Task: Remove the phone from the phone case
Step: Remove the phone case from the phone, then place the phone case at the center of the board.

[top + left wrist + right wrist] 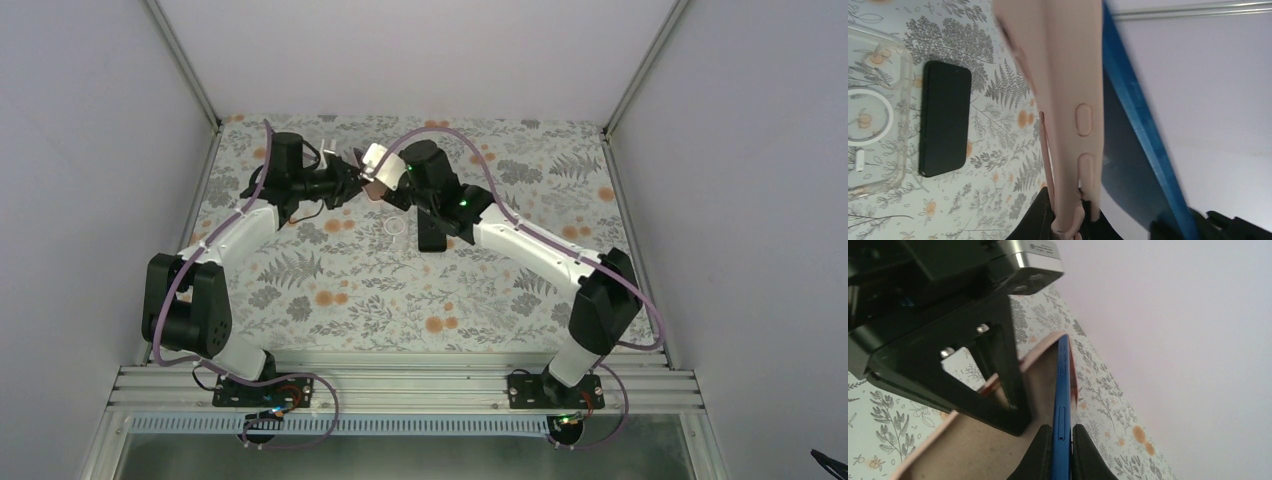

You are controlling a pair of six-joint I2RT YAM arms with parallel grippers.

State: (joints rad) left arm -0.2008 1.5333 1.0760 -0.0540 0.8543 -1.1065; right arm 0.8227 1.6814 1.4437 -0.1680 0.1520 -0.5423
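Both grippers meet in mid-air above the back of the table. My left gripper (352,183) is shut on the edge of a pink phone case (1063,100), held edge-on in the left wrist view. My right gripper (398,190) is shut on a blue phone (1062,400), its black fingertips (1040,455) pinching the phone's thin side. In the left wrist view the blue phone (1133,125) angles away from the case toward the bottom. The pink case (973,445) lies to the left of the phone in the right wrist view. In the top view the case (375,191) is mostly hidden.
A black phone (945,117) lies flat on the floral table (400,290), also seen in the top view (432,235). A clear case with a white ring (873,115) lies beside it. White walls enclose the table on three sides.
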